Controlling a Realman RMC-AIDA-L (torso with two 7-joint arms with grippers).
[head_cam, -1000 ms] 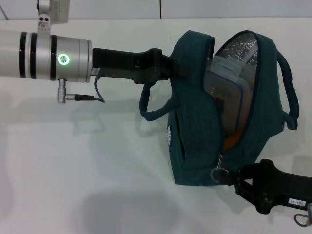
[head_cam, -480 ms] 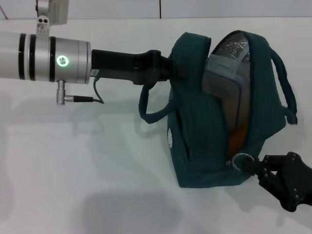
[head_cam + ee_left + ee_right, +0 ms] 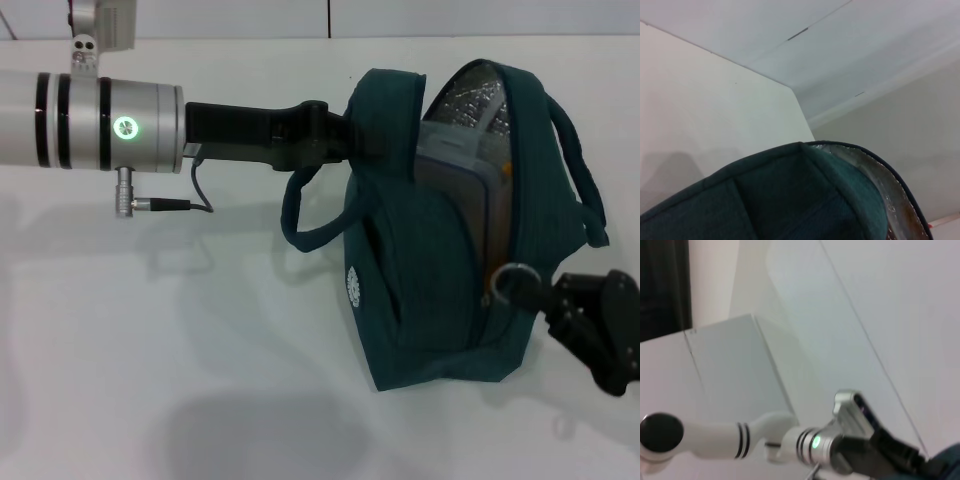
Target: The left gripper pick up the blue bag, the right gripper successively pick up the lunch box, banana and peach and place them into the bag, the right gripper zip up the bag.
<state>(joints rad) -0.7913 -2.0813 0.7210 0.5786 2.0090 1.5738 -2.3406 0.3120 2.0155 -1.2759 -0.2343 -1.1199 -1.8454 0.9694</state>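
Observation:
The blue bag [image 3: 420,290] stands on the white table, held at its upper left edge by my left gripper [image 3: 352,136], which is shut on the fabric. The opening shows silver foil lining [image 3: 480,90] and the clear lunch box [image 3: 455,165] inside. A thin orange sliver [image 3: 488,290] that may be the banana shows low in the gap. The peach is hidden. At the bag's lower right, my right gripper [image 3: 545,298] is shut on the zipper's metal ring pull [image 3: 515,278]. The left wrist view shows the bag's rim [image 3: 790,200] close up.
White table [image 3: 200,350] extends to the left and in front of the bag. One bag handle [image 3: 310,225] hangs on the left, another [image 3: 585,180] on the right. The left arm's silver wrist [image 3: 812,445] shows in the right wrist view.
My right gripper has drawn the ring pull from the bag's near bottom corner rightward and up along the zipper. The opening is narrower. The left arm has held still.

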